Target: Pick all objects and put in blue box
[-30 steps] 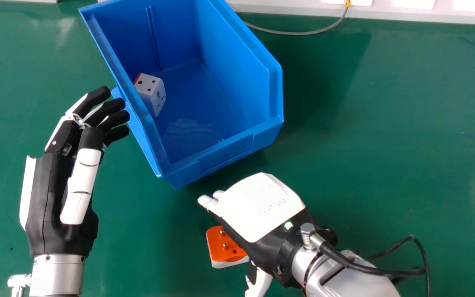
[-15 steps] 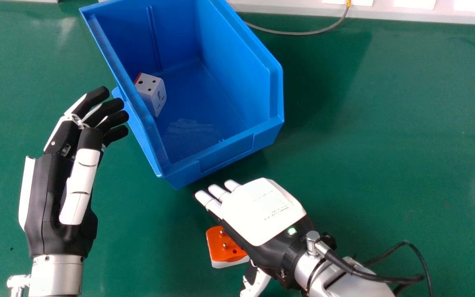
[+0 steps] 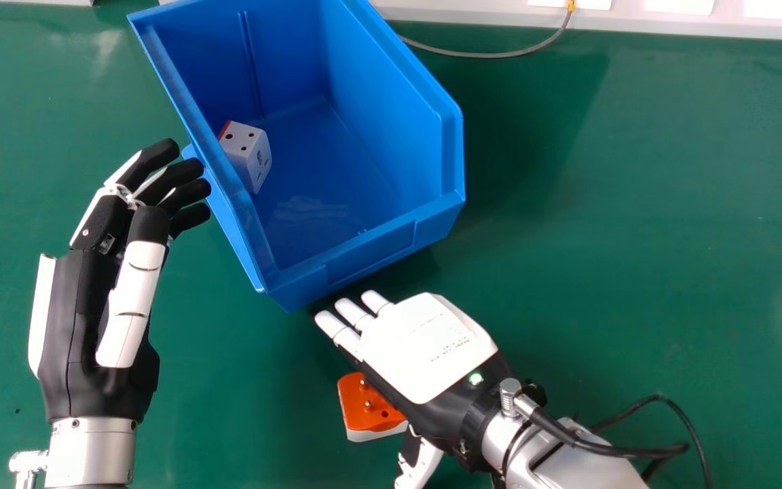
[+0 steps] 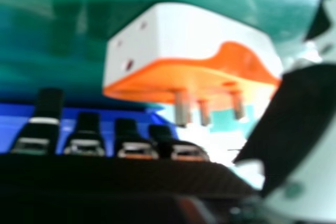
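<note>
I had the blue box [image 3: 370, 252] standing open on the green tabletop [image 3: 649, 210], and I took my bearings from it. Inside, up against its left wall, sat a white plug adapter with dark socket holes on its upper face and a bit of red along one edge.

The orange and white plug adapter [image 3: 358, 402] was outside the box, on the tabletop on my side of it, with its metal pins pointing up. Part of it was hidden beneath my right hand [image 3: 425, 350], which was just off the box's near side, back upward and fingers pointing toward the box. From the right hand view I could see those fingers [image 4: 48, 103] reaching out nearly straight, with the thumb well spread from them and the adapter in the space beyond; they weren't closed on anything.

My left hand [image 3: 85, 319] was over on the left of the box, its loosely bent fingertips right by the left wall and its grasp empty. Whether they actually touched the wall, I couldn't tell.

Past the box's far right, a thin grey cable [image 3: 493, 54] curved over the tabletop to a white strip [image 3: 690, 24].
</note>
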